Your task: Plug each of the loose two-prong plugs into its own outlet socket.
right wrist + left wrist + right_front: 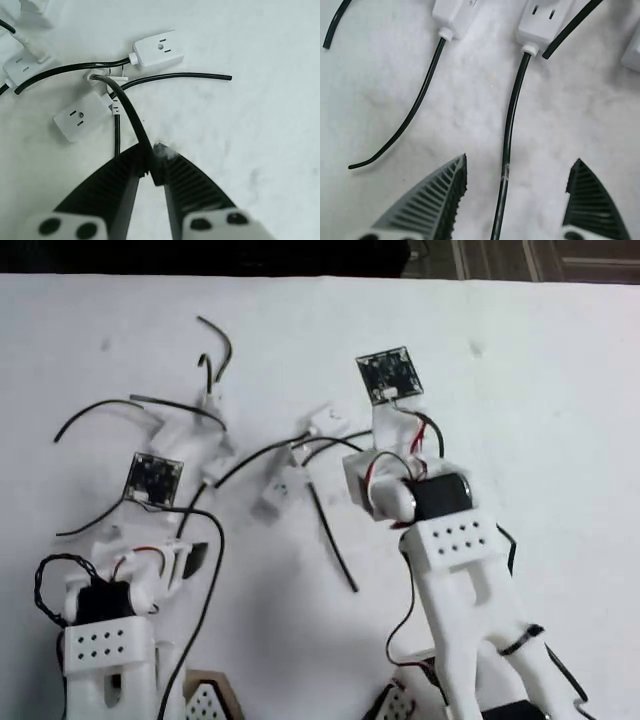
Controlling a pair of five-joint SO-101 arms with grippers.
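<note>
My right gripper (152,150) is shut on a black cable (131,117) that ends in a small white two-prong plug (98,78). The plug lies on the table between two white outlet sockets (157,50) (82,118); a third socket (22,67) lies farther off. My left gripper (520,162) is open and low over the white table. A black cable (509,125) runs between its fingers (445,192) up to a white socket (540,22). Beside it lies another white piece (452,12) with its own cable. In the high view the sockets (325,422) (275,490) sit between the two arms.
Loose black cables cross the table: one (335,540) in front of the right arm (450,570), several (215,345) at the back left, one cut end (227,77) right of the plug. The table's far edge (300,276) borders a dark area.
</note>
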